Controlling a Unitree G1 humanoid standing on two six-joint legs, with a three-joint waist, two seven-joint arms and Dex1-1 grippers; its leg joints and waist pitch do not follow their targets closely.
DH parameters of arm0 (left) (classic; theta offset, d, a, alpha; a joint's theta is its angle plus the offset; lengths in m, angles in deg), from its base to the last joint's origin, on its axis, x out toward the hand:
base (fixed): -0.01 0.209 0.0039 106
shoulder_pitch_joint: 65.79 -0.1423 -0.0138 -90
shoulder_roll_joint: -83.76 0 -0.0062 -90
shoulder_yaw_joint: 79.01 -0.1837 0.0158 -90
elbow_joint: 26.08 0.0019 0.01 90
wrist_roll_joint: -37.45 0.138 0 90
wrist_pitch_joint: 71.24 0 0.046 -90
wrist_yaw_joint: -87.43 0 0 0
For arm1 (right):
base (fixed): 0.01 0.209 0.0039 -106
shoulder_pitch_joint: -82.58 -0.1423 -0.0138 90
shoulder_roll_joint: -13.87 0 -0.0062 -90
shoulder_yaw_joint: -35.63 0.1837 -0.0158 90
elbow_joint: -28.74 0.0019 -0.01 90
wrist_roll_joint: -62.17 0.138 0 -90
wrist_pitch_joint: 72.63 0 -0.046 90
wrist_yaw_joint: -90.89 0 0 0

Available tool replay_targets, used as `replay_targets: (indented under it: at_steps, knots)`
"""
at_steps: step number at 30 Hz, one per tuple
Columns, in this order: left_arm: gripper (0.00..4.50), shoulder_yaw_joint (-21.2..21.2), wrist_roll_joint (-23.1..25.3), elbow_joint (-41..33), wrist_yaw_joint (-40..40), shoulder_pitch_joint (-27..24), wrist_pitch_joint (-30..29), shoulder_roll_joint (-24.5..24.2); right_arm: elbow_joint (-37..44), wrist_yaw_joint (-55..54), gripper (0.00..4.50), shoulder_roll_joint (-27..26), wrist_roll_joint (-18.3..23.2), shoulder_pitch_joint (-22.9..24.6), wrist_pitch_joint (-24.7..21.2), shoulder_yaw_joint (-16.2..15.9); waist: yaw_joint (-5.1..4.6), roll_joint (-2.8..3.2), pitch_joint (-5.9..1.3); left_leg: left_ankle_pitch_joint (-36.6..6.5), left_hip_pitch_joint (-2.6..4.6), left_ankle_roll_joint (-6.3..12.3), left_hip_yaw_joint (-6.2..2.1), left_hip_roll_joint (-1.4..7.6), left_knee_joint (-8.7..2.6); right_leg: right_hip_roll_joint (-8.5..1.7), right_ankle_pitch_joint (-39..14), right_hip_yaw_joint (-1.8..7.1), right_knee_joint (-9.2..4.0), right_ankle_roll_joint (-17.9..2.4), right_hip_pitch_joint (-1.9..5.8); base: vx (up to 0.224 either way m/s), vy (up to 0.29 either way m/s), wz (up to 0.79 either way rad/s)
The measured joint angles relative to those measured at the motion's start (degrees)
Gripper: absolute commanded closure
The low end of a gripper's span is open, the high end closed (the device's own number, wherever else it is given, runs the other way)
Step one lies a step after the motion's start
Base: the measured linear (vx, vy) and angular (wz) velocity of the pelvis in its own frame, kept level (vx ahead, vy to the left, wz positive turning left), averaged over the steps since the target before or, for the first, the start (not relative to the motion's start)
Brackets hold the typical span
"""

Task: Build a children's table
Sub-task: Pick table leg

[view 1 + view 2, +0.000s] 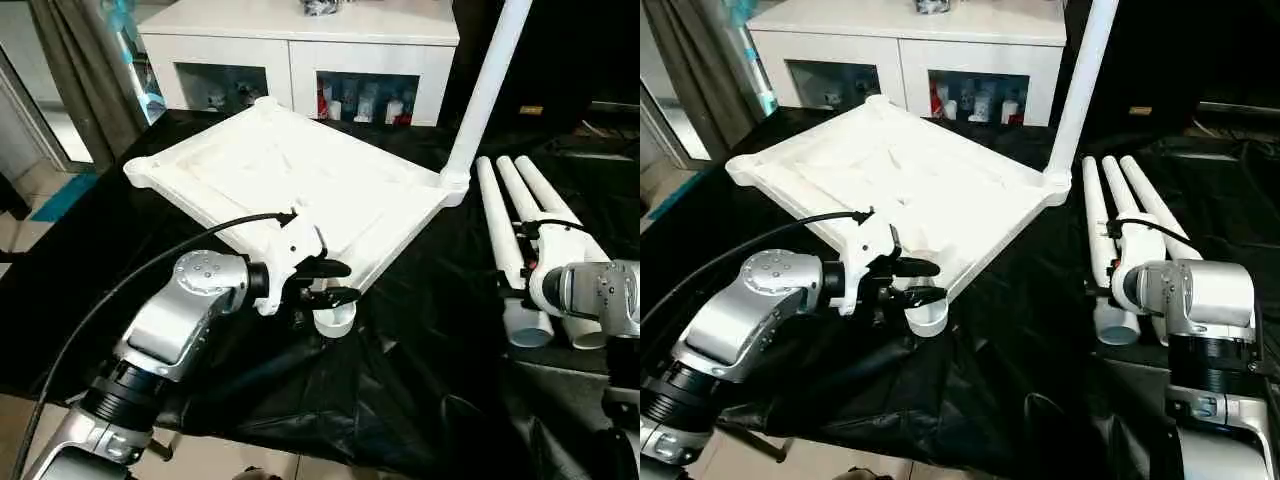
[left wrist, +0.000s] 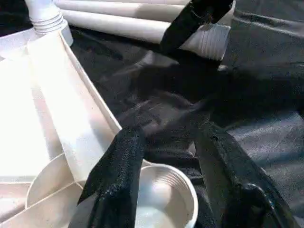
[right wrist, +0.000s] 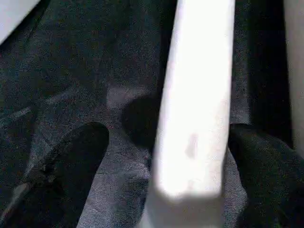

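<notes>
Here, start at your right gripper [image 3: 161, 156]: its two black fingers [image 3: 71, 161] are spread wide, one on each side of the nearest loose leg [image 3: 194, 95], not yet pressed onto it as far as the wrist view shows. That leg's long axis runs away from you toward twelve o'clock, and in the head view it is the left one of three loose legs [image 1: 525, 215] lying side by side on the black cloth [image 1: 420, 330] at about two o'clock, wide threaded ends toward you. The right arm is plainly the nearer one to them; the jaws sit across the axis, which looks right for closing on the tube. Your left gripper [image 1: 330, 282] has its fingers [image 2: 116, 175] partly apart, straddling the rim of the near corner socket [image 1: 335, 320], at six o'clock of the tabletop [image 1: 300, 180]; whether they truly pinch the rim or only bracket it, I cannot tell. The tabletop lies upside down, ribbed underside up, centre of the cloth. One leg [image 1: 490, 85] already stands upright in the corner socket at its three o'clock. Judgement: the open socket under your left fingers lies at roughly nine o'clock from the loose legs, so the coming carry would run leftward across the cloth. A white cabinet [image 1: 300, 40] stands beyond, at twelve.
</notes>
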Motion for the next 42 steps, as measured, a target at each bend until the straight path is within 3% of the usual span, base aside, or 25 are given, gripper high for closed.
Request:
replay_targets:
  at_steps: [7,8,11,23,25,30,31,36,42]
  knots:
    - [2.46,-0.11,-0.56,-2.34,-1.0,-0.16,-0.78,-0.51,-1.2,1.78,0.31,0.05,0.57,0.01,-0.56,-2.33,0.04,-0.47,0.02,0.0,0.01,0.0,0.0,0.01,0.0,0.0,-0.02,0.0,0.04,0.03,0.0,0.0,0.0,0.0]
    - [2.2,-0.28,-0.9,-2.7,-1.27,-0.21,-1.28,-0.8,-1.53,2.05,0.52,0.05,0.58,0.01,-0.48,-2.38,0.06,-0.57,0.02,0.0,0.01,0.0,0.0,0.01,0.0,0.0,-0.02,0.0,0.05,0.04,0.0,0.0,0.0,0.0]
    - [2.14,-0.62,-1.42,-4.11,-1.94,-0.68,-2.66,-1.44,-2.6,2.49,0.72,0.06,0.54,0.02,-0.27,-2.57,0.07,-0.81,0.05,0.0,0.0,0.0,0.0,0.0,0.0,0.0,-0.02,0.01,0.04,0.04,0.0,0.0,0.0,0.0]
    - [1.18,-1.73,-2.42,-6.07,-3.56,-1.35,-4.62,-2.37,-5.51,3.08,1.73,0.79,0.48,0.05,1.88,-3.33,0.03,-1.39,-0.21,0.02,0.06,-0.03,0.0,0.01,0.01,0.0,-0.02,0.02,0.08,0.04,0.02,0.0,0.0,0.0]
    - [0.84,-1.73,-2.42,-6.07,-3.67,-1.34,-5.03,-2.46,-5.81,2.89,2.04,0.77,0.26,0.06,2.1,-3.15,0.02,-1.44,-0.24,0.02,0.08,-0.03,0.0,0.0,0.02,0.0,-0.02,0.02,0.08,0.04,0.04,0.0,0.0,0.0]
    - [0.64,-1.73,-2.38,-5.84,-3.82,-0.86,-5.15,-2.37,-6.11,0.4,2.23,-0.55,0.02,0.27,3.26,0.69,0.01,-1.4,-0.27,0.03,0.09,-0.06,0.0,0.0,0.02,0.0,-0.02,0.03,0.08,0.03,0.06,0.0,0.0,0.0]
    - [0.36,-1.71,-2.34,-5.33,-3.5,-0.15,-4.86,-2.13,-6.11,-0.22,2.47,-0.82,0.05,0.43,3.69,1.6,0.02,-1.4,-0.27,0.04,0.1,-0.07,0.0,0.0,0.02,0.0,-0.01,0.03,0.08,0.02,0.06,0.0,0.0,0.0]
    - [0.05,-1.17,-2.3,-3.7,-1.91,0.84,-3.53,-0.82,-5.85,-2.46,2.56,-2.81,0.2,0.67,6.75,4.71,-0.03,-1.27,-0.33,0.05,0.09,-0.09,-0.01,0.0,0.01,0.01,-0.01,0.02,0.09,0.02,0.05,0.0,0.0,0.0]
    - [0.0,1.31,-1.69,-0.94,2.89,2.86,-1.01,2.22,-4.1,-6.48,2.57,-7.31,1.78,1.56,18.09,10.54,-0.17,-0.78,-0.31,0.06,0.07,-0.11,-0.01,0.0,-0.03,0.01,-0.01,0.01,0.08,0.02,0.01,0.0,0.0,0.0]
